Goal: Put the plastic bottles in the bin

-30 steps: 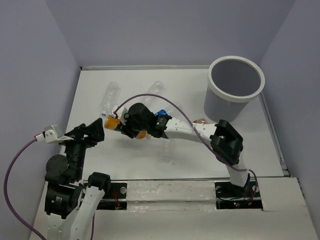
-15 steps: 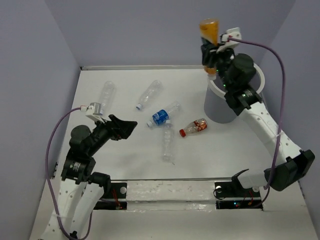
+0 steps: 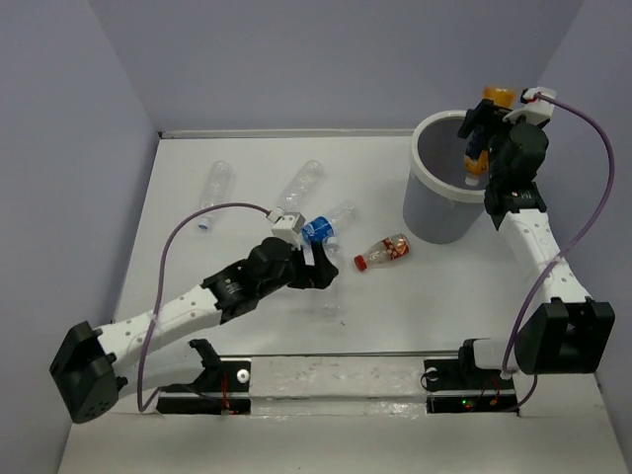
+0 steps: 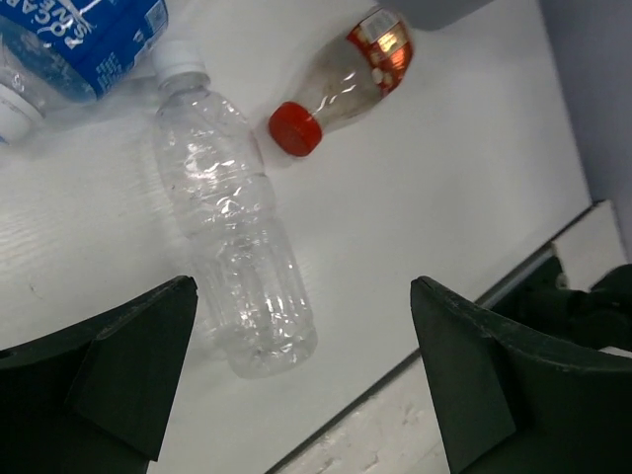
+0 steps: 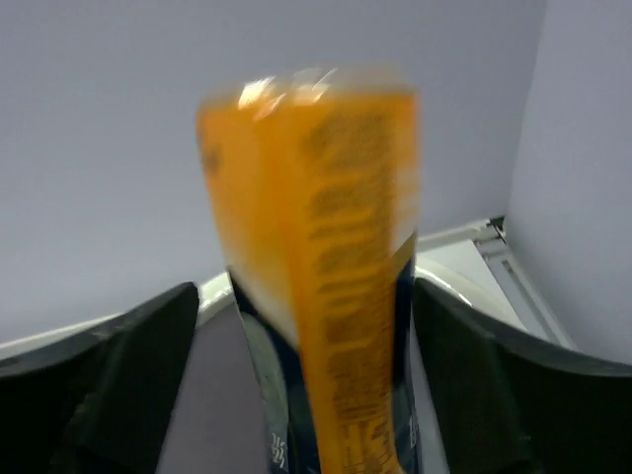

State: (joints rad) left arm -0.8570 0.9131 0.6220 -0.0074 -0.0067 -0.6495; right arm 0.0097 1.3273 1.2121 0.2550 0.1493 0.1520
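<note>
Orange bottle above bin, between spread jaws of right gripper; judged mid-drop. Remaining on table: five, namely three clear bottles, blue bottle, red bottle. Left gripper jaws wide, empty, over nearest clear one.

Bright, even light; soft shadows; motion blur on orange bottle.

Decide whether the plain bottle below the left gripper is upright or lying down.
Lying down: the plain bottle rests lengthwise on the table, side up.
</note>
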